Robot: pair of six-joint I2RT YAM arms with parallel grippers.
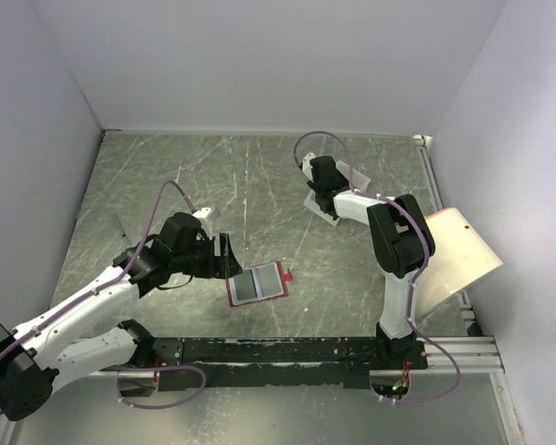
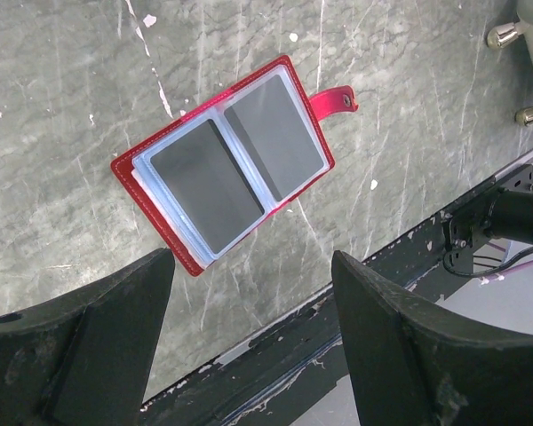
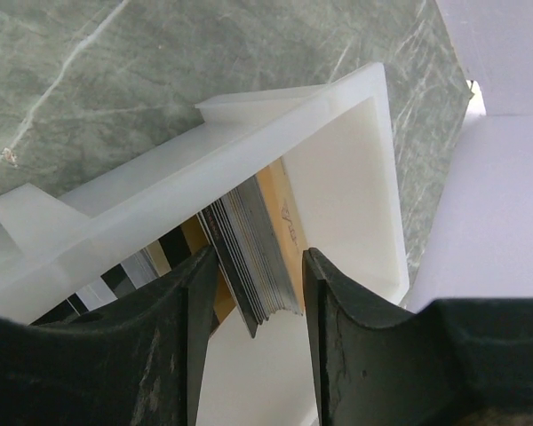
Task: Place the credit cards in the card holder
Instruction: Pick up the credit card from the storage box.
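- The card holder [image 1: 257,284] is laid open and flat on the table [image 1: 167,176], near the front edge and just ahead of the black rail [image 1: 287,350]. Its pale inner pockets are turned upward.
- The snap tab [image 2: 336,100] is extended from one edge of the card holder and rests on the table.
- The left gripper [image 2: 250,259] is positioned above the table, just beside the left edge of the card holder. Its jaws are spread wide; nothing is grasped, and no contact with the card holder is seen.
- The credit cards [image 3: 249,222] are stacked on edge inside the white box [image 3: 338,177]. The box is located on the far right part of the table, well apart from the card holder.
- An orange card is seen on the side of the stack that faces the box wall.
- The right gripper [image 3: 258,266] is positioned over the box, with one finger on each side of the end of the stack. The fingers are close against the cards. Whether the stack is actually clamped cannot be determined.
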